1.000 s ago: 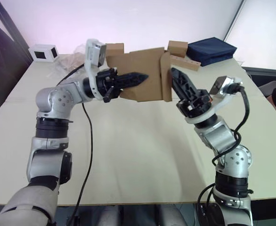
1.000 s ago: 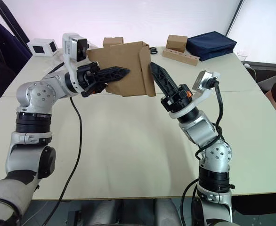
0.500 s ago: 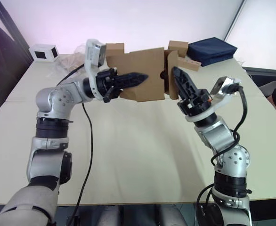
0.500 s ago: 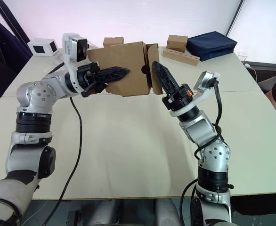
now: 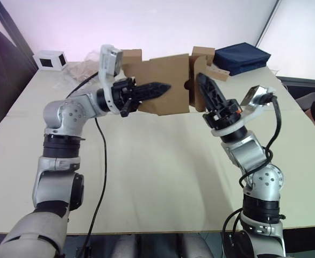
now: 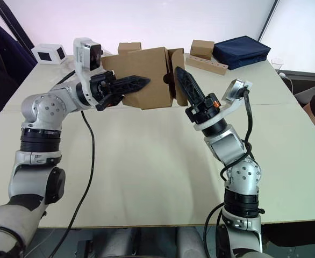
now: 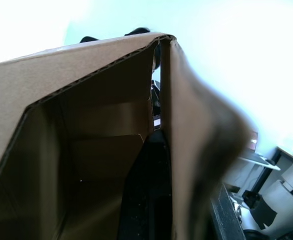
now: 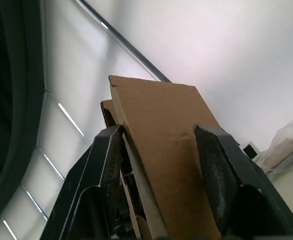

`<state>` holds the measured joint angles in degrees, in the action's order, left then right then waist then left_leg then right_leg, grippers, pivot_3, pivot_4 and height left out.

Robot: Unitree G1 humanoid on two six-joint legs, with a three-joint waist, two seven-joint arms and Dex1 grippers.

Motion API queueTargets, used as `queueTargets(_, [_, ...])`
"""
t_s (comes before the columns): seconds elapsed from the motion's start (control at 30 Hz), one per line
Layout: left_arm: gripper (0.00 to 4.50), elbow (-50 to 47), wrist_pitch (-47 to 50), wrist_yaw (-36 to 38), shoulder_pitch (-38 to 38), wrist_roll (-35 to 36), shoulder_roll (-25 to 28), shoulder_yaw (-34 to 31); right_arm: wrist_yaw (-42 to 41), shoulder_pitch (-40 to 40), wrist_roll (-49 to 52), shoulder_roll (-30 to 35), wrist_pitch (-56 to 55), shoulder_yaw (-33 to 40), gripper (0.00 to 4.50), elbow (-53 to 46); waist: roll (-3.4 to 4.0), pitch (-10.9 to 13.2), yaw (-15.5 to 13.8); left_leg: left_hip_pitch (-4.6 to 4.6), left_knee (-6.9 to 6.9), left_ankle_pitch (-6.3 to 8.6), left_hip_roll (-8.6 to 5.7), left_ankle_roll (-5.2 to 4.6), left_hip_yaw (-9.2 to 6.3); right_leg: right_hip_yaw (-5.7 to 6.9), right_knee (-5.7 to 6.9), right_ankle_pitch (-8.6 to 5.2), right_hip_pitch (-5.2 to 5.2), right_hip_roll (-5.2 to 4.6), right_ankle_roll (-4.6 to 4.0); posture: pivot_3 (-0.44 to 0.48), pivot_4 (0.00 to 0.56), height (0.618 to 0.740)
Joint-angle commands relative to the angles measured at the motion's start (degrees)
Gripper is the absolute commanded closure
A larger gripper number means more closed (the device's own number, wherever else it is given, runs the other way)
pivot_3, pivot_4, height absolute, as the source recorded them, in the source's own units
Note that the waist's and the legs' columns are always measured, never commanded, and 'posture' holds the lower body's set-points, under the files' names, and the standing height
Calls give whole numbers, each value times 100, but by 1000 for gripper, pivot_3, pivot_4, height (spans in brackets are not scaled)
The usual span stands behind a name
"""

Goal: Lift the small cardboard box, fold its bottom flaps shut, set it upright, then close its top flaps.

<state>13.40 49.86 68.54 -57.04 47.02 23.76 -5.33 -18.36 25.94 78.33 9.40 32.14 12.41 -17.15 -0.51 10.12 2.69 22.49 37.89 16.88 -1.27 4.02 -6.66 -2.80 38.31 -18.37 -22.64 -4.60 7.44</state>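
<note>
Head views: held in the air above the table's [image 5: 163, 177] far half, the small cardboard box [image 5: 165, 80], plain brown, lying on its side, long axis running across from left gripper [image 5: 155, 89] to right gripper [image 5: 203, 88]. Far face and inside hidden. Left gripper clamped on the box's near wall, one black finger lying across its outside. At the right end, flaps partly folded, right gripper against them.

Left wrist view: looking into the open box [image 7: 86, 150], corrugated edge sharp, one wall blurred; a dark finger [image 7: 146, 200] inside, pressed to that wall.

Right wrist view: two fingers [image 8: 216, 170] spread apart, a brown flap [image 8: 161, 140] standing between them, lower part cut off.
</note>
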Motion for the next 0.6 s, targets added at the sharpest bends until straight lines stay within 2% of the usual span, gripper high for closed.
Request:
queueTargets(0.03, [4500, -149, -102, 15, -182, 25, -20, -36, 2, 128, -4, -61, -37, -16, 2205, -115, 0, 0, 0, 0, 0, 0, 0, 0, 0, 0, 0, 0, 0, 0, 0, 0, 150, 740])
queueTargets(0.33, [4500, -290, -11, 207, -99, 87, 25, 27, 88, 172, -154, -171, -167, 14, 2205, -37, 0, 0, 1, 0, 0, 0, 0, 0, 0, 0, 0, 0, 0, 0, 0, 0, 150, 740])
queueTargets(0.6, [4500, -156, -128, -4, -171, -30, -92, 7, 91, 236, -210, -286, -208, -58, 2205, -43, 0, 0, 1, 0, 0, 0, 0, 0, 0, 0, 0, 0, 0, 0, 0, 0, 150, 740])
